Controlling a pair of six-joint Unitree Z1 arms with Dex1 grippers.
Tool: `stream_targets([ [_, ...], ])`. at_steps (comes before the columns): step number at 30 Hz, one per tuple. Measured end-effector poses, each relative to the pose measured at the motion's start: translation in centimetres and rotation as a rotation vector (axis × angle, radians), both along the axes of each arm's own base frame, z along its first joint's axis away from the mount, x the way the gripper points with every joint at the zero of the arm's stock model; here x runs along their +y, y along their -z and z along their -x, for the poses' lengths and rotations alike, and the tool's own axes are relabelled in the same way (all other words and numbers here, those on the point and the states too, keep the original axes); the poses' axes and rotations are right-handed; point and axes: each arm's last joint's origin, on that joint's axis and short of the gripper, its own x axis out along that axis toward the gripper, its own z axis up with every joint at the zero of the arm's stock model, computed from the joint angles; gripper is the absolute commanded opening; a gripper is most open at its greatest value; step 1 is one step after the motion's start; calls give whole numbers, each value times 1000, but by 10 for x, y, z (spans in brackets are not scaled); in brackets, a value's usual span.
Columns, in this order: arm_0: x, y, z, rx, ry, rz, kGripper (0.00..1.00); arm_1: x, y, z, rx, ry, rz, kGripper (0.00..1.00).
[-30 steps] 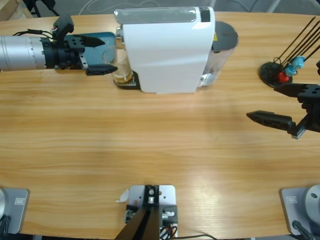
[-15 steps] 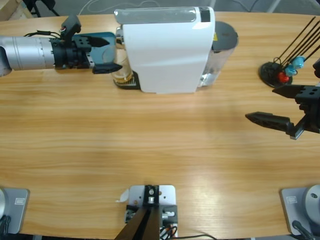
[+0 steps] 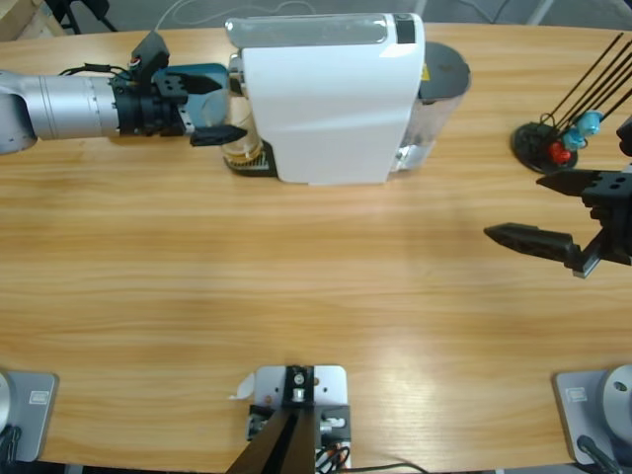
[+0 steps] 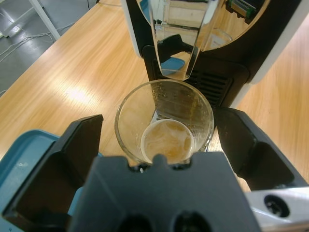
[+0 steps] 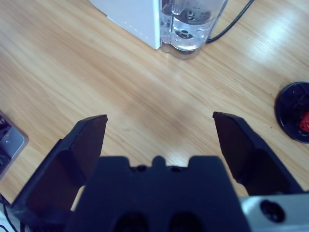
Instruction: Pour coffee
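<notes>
Amber coffee (image 4: 166, 140) is seen as a shallow pool at the bottom of a clear glass (image 4: 164, 121), which stands under the spout of the white machine (image 3: 331, 99) on its dark drip tray. The left end effector (image 3: 219, 111) is held spread, one jaw on each side of the glass, and contact cannot be confirmed (the wrist view shows gaps on both sides). A blue tray (image 3: 197, 81) is noted just beside it on the wooden counter (image 3: 296, 286). The right end effector (image 3: 553, 212) is held spread over bare wood, well apart from the machine. A black stand (image 3: 538, 143) bearing red and blue items, probably capsules, is seen near it.
</notes>
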Motion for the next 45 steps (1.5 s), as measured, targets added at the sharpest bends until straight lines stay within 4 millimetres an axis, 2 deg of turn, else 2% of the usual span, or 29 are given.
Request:
stream_targets([
  [5, -1, 3, -1, 6, 3, -1, 913, 1, 0, 0, 5, -4, -1, 973],
  [10, -2, 5, -1, 10, 8, 2, 973, 1, 1, -1, 10, -5, 3, 973],
  [15, -4, 4, -2, -2, 13, 9, 949, 2, 1, -1, 14, -10, 0, 973],
  [16, -4, 5, -2, -5, 14, 11, 909, 2, 1, -1, 15, -11, -1, 973],
  [19, -6, 7, -3, -3, 15, 13, 644, 2, 2, -1, 17, -12, -1, 973],
  [20, -6, 8, -3, 0, 15, 13, 514, 2, 2, -1, 17, -12, -1, 973],
  [21, -7, 9, -4, 3, 14, 14, 252, 2, 2, -1, 17, -12, 0, 973],
  [23, -7, 9, -4, 6, 13, 16, 47, 2, 2, -1, 20, -14, -1, 973],
  [24, -7, 9, -4, 6, 12, 17, 0, 3, 2, -1, 21, -15, -1, 973],
  [38, -7, 11, -2, -32, 10, 44, 0, 3, 2, -1, 25, -20, -3, 973],
  [45, 4, 11, 5, -19, -28, 39, 0, 3, 2, -1, 25, -20, -3, 973],
])
